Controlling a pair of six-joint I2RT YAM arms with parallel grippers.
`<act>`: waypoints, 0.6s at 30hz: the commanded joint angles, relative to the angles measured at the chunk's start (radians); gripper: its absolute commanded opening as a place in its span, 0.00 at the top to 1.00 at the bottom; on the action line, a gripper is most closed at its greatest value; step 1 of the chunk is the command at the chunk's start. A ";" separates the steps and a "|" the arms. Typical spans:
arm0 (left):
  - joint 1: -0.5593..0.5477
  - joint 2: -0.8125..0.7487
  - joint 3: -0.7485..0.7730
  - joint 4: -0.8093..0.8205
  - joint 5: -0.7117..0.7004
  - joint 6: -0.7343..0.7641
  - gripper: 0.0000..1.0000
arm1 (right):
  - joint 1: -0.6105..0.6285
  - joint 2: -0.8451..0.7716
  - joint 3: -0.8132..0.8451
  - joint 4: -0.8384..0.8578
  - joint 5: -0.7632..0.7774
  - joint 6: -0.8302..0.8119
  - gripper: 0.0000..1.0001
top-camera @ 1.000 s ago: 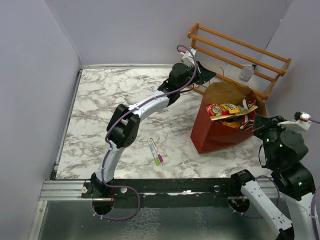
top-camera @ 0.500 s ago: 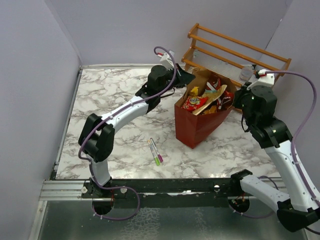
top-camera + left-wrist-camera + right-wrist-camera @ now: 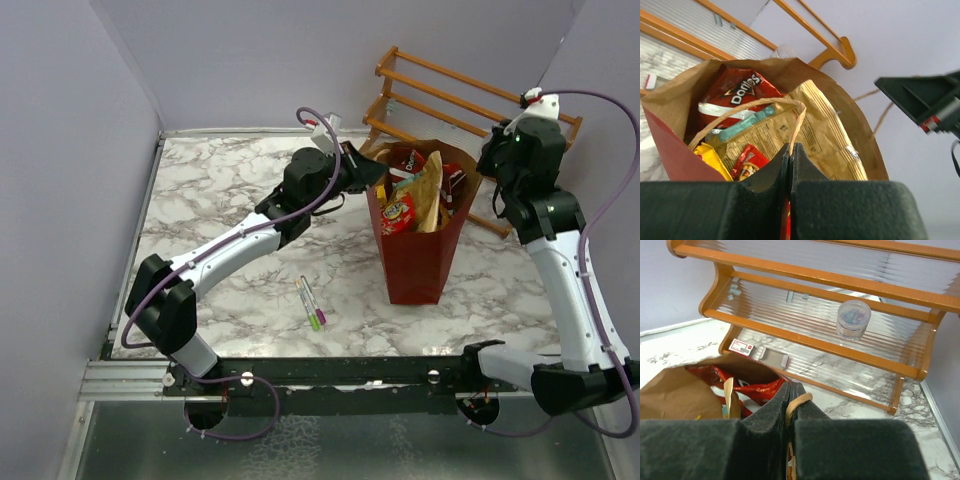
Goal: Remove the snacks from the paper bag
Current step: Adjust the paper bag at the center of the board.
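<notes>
- The paper bag (image 3: 415,265) stands upright at the middle-right of the counter (image 3: 230,190), mouth open and facing up. Whether its base bears fully on the counter cannot be told.
- Left end effector (image 3: 790,150): clenched on the near string handle (image 3: 740,107). The loop runs straight into the shut jaws at the bag's left rim.
- Right end effector (image 3: 791,390): clenched on the far string handle (image 3: 799,401) at the bag's right rim. A bend of tan cord shows between the jaws.
- The snacks are all inside the bag: the Doritos bag (image 3: 740,92) at the back, the tan chip bag (image 3: 815,130) leaning across the middle, and a teal packet (image 3: 747,122), a yellow packet (image 3: 710,152) and a small red packet (image 3: 747,162) lower down.
- No snack lies on the counter. Only the marker pens (image 3: 311,303) rest there, well apart from the bag.
- The wooden rack (image 3: 470,95) behind the bag holds a small jar (image 3: 854,319).
- Progress assessment: extraction has not begun. The bag appears positioned and held open. Every packet is left to remove, and both end effectors are occupied by handles.
</notes>
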 commanded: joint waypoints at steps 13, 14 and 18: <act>-0.177 -0.148 -0.169 0.112 -0.084 -0.061 1.00 | -0.146 0.201 0.327 -0.098 -0.338 -0.186 0.99; -0.186 -0.152 -0.180 0.111 -0.088 -0.059 1.00 | -0.146 0.201 0.326 -0.101 -0.388 -0.192 0.99; -0.201 -0.195 -0.257 0.096 -0.104 -0.051 1.00 | -0.146 0.140 0.208 -0.063 -0.775 -0.166 0.99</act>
